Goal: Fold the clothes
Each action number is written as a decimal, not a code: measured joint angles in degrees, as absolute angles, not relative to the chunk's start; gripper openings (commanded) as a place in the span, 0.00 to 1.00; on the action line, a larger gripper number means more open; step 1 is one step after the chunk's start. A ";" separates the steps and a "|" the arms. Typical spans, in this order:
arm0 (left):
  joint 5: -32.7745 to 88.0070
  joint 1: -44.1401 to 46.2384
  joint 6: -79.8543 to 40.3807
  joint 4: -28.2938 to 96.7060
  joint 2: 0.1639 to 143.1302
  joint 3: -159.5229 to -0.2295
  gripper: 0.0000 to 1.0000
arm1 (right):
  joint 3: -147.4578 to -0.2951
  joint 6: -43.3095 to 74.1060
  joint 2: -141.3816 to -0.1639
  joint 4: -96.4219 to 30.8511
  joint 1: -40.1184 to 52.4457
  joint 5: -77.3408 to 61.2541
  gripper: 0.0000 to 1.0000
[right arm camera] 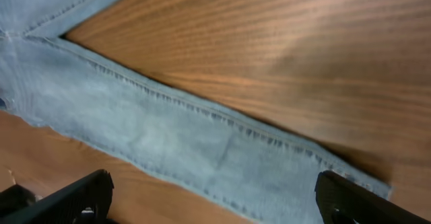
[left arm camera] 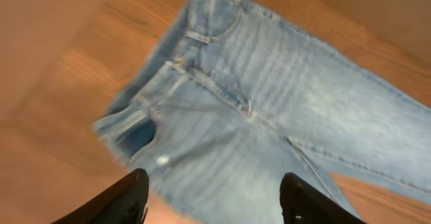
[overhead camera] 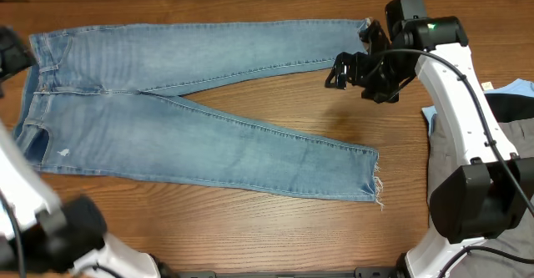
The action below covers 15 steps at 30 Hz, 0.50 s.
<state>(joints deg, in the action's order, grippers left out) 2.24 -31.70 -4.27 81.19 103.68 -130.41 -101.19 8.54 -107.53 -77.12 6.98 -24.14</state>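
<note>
The clothes, light blue jeans (overhead camera: 192, 136), lie flat on the wooden table with the waist at the left and both legs running right. The near leg ends in a frayed hem (overhead camera: 375, 182). A small white fleck (overhead camera: 64, 153) sits near the waist. My right gripper (overhead camera: 340, 71) hovers open just off the far leg's lower edge, near its hem; the right wrist view shows the near leg (right arm camera: 175, 140) under the open right gripper (right arm camera: 215, 204). My left gripper (left arm camera: 215, 207) is open and empty above the waist (left arm camera: 202, 83), in a blurred view.
A pile of other garments lies at the right edge: pale blue (overhead camera: 519, 87), black (overhead camera: 505, 108) and grey (overhead camera: 521, 136). The right arm's base (overhead camera: 476, 203) stands at the front right. The left arm (overhead camera: 21, 186) crosses the table's left edge.
</note>
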 measured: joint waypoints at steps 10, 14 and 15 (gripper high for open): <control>-1.72 -31.70 -5.48 91.83 90.91 -130.65 0.68 | -101.10 8.75 -104.05 -80.60 9.47 -23.57 1.00; -2.50 -31.70 -6.57 93.93 88.09 -130.65 0.68 | -101.08 9.30 -96.90 -81.49 10.81 -21.65 1.00; -2.61 -31.70 -7.03 94.45 87.39 -130.65 0.71 | -101.08 9.78 -94.65 -81.76 11.31 -20.75 1.00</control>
<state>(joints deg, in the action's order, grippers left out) -2.61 -31.70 -7.03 94.45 87.39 -130.65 -101.08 9.78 -94.65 -81.76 11.31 -20.75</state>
